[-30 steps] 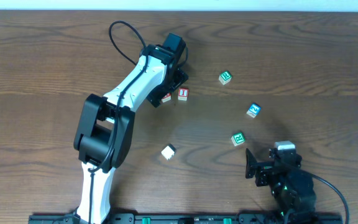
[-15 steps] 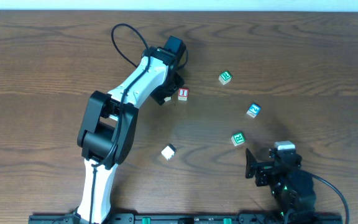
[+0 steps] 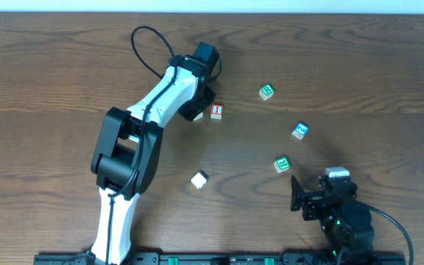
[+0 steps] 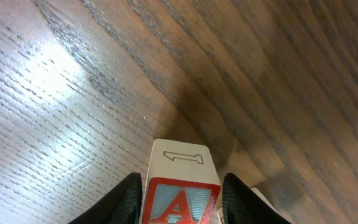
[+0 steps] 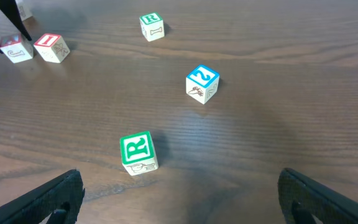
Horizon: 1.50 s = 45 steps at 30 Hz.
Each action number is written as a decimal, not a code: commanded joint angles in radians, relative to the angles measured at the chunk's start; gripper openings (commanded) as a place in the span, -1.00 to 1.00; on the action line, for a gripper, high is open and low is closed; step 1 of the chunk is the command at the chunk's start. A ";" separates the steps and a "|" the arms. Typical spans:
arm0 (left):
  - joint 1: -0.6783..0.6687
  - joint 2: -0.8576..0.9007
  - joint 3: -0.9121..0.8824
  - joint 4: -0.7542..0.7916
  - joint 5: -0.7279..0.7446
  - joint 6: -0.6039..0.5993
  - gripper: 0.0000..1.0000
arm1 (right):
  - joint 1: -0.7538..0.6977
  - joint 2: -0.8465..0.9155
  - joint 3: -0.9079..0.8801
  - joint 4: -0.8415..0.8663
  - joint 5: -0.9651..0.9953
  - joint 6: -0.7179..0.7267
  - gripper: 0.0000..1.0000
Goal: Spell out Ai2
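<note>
The cube with a red A [image 4: 180, 202] sits on the table between the black fingers of my left gripper [image 4: 182, 182], which is shut on it from both sides. Seen from above, the left gripper [image 3: 197, 111] covers that cube. In the right wrist view the A cube [image 5: 16, 51] shows at the far left beside a black finger. Just right of it lies the red I cube [image 3: 216, 111] [image 5: 51, 48]. The blue 2 cube [image 3: 300, 130] [image 5: 202, 83] lies apart, further right. My right gripper [image 3: 319, 190] [image 5: 179, 193] stands wide open at the front right, holding nothing.
Two green R cubes lie on the wood table: one at the back [image 3: 266, 91] [image 5: 151, 27], one just ahead of the right gripper [image 3: 282, 163] [image 5: 138, 151]. A plain white cube [image 3: 199, 179] sits front centre. The left arm's cable [image 3: 142, 40] loops behind its wrist.
The left gripper's jaws have come together around the A cube, which now sits hidden under the gripper from above. The right arm and the other cubes have not moved.
</note>
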 commanded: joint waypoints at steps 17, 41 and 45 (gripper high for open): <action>0.004 0.021 0.003 0.021 -0.034 0.276 -0.27 | -0.015 -0.005 -0.011 -0.002 -0.008 -0.013 0.98; 0.003 0.021 0.003 0.042 -0.014 0.680 -0.37 | -0.015 -0.005 -0.011 -0.002 -0.008 -0.013 0.99; 0.000 0.021 0.003 0.035 -0.013 0.718 -0.37 | -0.015 -0.005 -0.011 -0.002 -0.008 -0.013 0.99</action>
